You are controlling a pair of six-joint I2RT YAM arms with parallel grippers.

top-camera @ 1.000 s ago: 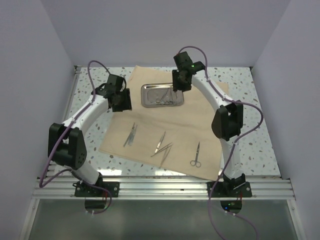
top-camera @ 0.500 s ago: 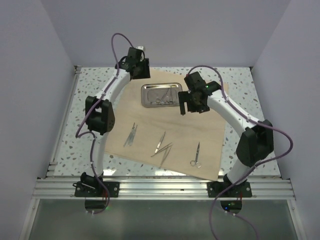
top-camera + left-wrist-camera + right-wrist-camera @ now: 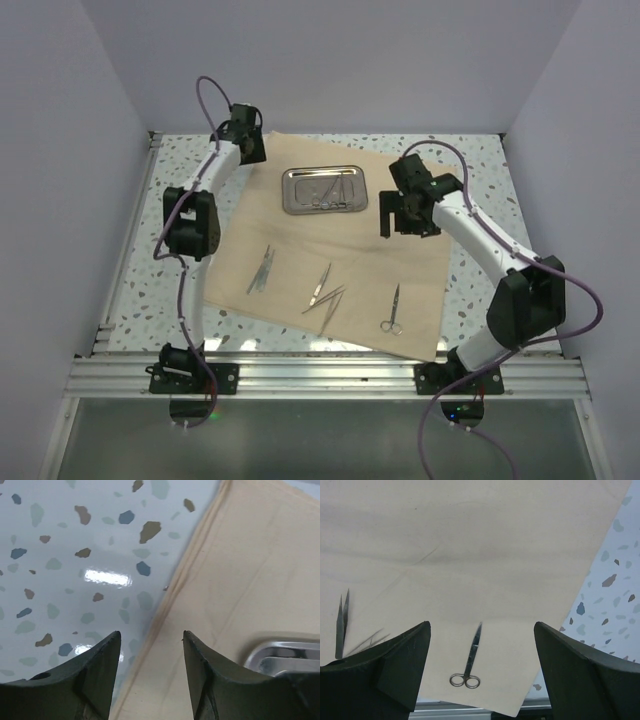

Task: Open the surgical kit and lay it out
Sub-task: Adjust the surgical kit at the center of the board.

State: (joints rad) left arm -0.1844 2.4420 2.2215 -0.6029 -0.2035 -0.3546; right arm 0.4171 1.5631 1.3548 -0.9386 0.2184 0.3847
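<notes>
Speckled table (image 3: 140,270) between pale walls, with a tan cloth wrap (image 3: 350,250) spread flat on it. A steel tray (image 3: 286,192) sits at the cloth's far centre, with instruments (image 3: 330,193) inside. Tweezers (image 3: 262,270) and scissors (image 3: 391,310) lie on the near half. The left gripper (image 3: 150,640) hovers over the far left edge, jaws parted and empty. The right gripper (image 3: 479,627) hangs over the right side, jaws wide and empty.

Cloth wrap (image 3: 330,250): matt beige woven fabric, faint creases. Steel tray (image 3: 292,190) on the wrap: shiny polished metal. Scissors (image 3: 391,312), tweezers (image 3: 262,270) on the wrap: bright bare metal. Table (image 3: 60,540) under the wrap: glossy speckled terrazzo look, glare spots. Left gripper (image 3: 151,637) fingers: matt black plastic.
</notes>
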